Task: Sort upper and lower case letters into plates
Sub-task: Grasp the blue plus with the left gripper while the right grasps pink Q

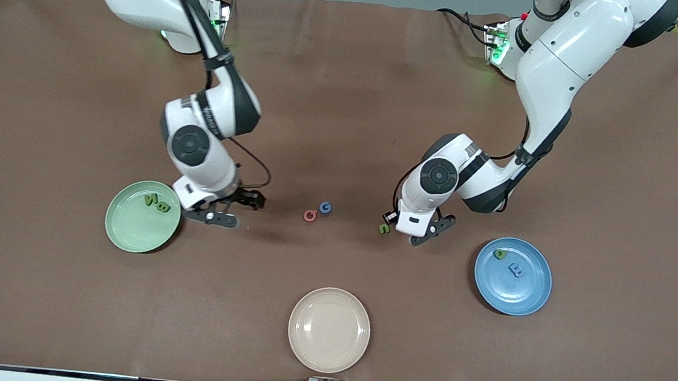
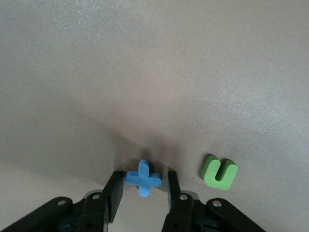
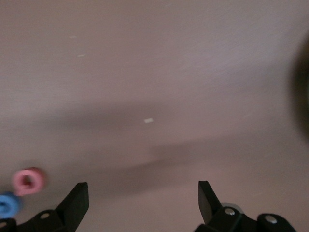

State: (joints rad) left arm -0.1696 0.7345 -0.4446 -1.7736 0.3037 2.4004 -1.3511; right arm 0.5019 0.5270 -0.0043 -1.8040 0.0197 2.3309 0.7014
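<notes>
My left gripper [image 1: 407, 227] is low over the table between the middle letters and the blue plate [image 1: 528, 296]. In the left wrist view my left gripper [image 2: 144, 186] is open, with its fingers on either side of the blue x [image 2: 143, 177], which lies on the table. The green u [image 2: 219, 172] lies beside it and also shows in the front view [image 1: 384, 228]. My right gripper [image 1: 231, 208] [image 3: 142, 198] is open wide and empty beside the pale green plate [image 1: 123, 235]. That plate holds the green N [image 1: 151, 200] and B [image 1: 163, 206]. The blue plate holds the green p [image 1: 499, 254] and blue m [image 1: 516, 270]. The pink Q [image 1: 310, 215] and blue G [image 1: 325, 207] lie mid-table.
A beige plate [image 1: 326, 351] stands empty near the front camera's edge of the table. Brown tabletop [image 1: 348, 92] stretches toward the arm bases.
</notes>
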